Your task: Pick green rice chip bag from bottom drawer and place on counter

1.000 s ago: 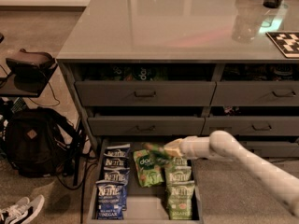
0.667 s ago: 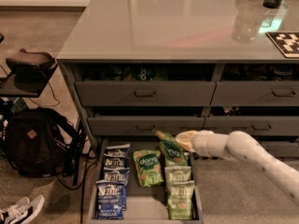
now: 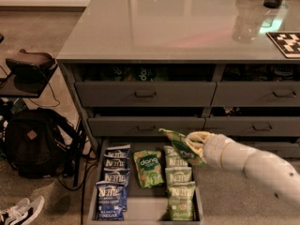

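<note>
Hand: the white arm's two-finger hand point(image 3: 193, 143) hangs over the right column of the open drawer, just in front of the closed drawer face above it. It is closed on the right end of a crumpled green snack bag point(image 3: 177, 144), which sticks out to the left, clear of the bags below. The bag's print cannot be read.
Task's bag: the glossy bright-green rice chip bag with the white "dang" logo point(image 3: 148, 168) lies flat and face up in the middle of the wide shallow dark grey bottom drawer point(image 3: 140, 207). It sits towards the far end, apart from the hand.
Neighbours: blue Kettle bags point(image 3: 112, 191) are stacked just to its left and olive-green Kettle bags point(image 3: 180, 200) just to its right.
Judgement: the bag the hand has may not be the one asked for.
Handling: probably very light, puffed with air and soft-walled. The glossy film looks slippery, and the chips inside would crush under a hard squeeze.
Where to hold: pinch a flat crimped seam at the far or near end, or gather a fold of film at a side edge. Avoid the swollen middle.
Destination: the large glossy grey counter surface point(image 3: 164, 22), beyond and above the drawers, has broad bare room at its near left.
</note>
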You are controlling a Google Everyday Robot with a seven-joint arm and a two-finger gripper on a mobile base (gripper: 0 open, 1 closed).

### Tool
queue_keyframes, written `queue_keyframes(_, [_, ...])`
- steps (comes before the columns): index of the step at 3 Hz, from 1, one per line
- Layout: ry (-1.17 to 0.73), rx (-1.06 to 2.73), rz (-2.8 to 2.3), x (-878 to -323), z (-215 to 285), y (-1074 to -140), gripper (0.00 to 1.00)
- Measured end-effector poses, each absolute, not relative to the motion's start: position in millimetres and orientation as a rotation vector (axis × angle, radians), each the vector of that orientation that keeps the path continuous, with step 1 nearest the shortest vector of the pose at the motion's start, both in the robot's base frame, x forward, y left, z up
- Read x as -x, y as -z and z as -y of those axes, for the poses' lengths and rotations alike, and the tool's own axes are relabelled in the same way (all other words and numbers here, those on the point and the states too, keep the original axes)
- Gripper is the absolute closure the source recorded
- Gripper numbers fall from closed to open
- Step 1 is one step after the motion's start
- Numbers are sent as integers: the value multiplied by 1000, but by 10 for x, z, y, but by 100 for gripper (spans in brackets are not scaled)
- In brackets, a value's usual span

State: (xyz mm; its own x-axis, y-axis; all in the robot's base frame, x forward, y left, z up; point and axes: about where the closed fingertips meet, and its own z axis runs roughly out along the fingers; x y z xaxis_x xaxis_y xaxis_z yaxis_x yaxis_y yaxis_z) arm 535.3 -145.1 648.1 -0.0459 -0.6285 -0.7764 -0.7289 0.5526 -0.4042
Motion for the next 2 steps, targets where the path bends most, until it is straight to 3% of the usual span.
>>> queue_keyframes(1, [-78, 1238, -1695, -4744, 1002, -6681, 100])
queue_keyframes(2, [-176, 1351, -1685, -3901, 478, -6472, 100])
